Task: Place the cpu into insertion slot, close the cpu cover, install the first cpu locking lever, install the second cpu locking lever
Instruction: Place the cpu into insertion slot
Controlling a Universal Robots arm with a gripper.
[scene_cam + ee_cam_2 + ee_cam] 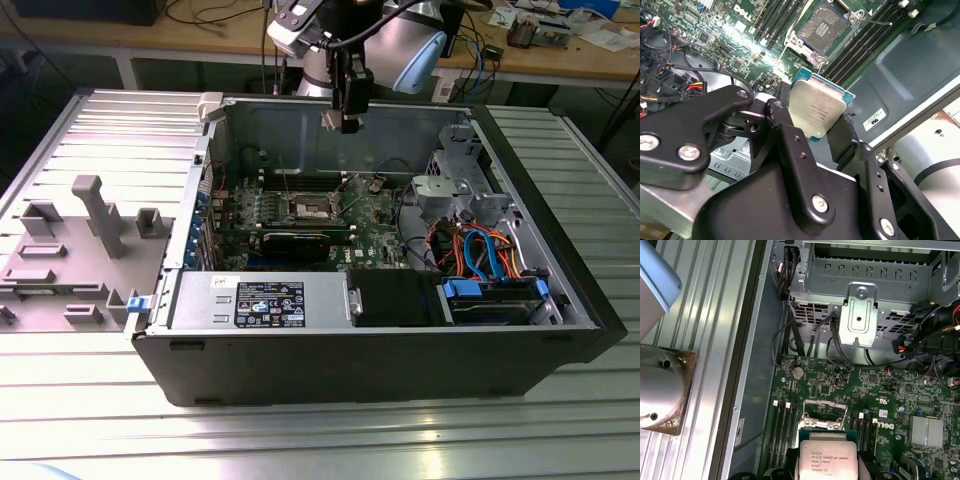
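While the jaws pinch the cpu point(817, 107) above the motherboard point(725, 55), placing is in hand and calls for squaring it over the open insertion slot point(822, 25).

one cpu point(817, 112), one insertion slot point(822, 25) and one round coin battery point(798, 372). one open computer case point(400, 365) sits on the surface point(300, 440), holding one motherboard point(875, 385).
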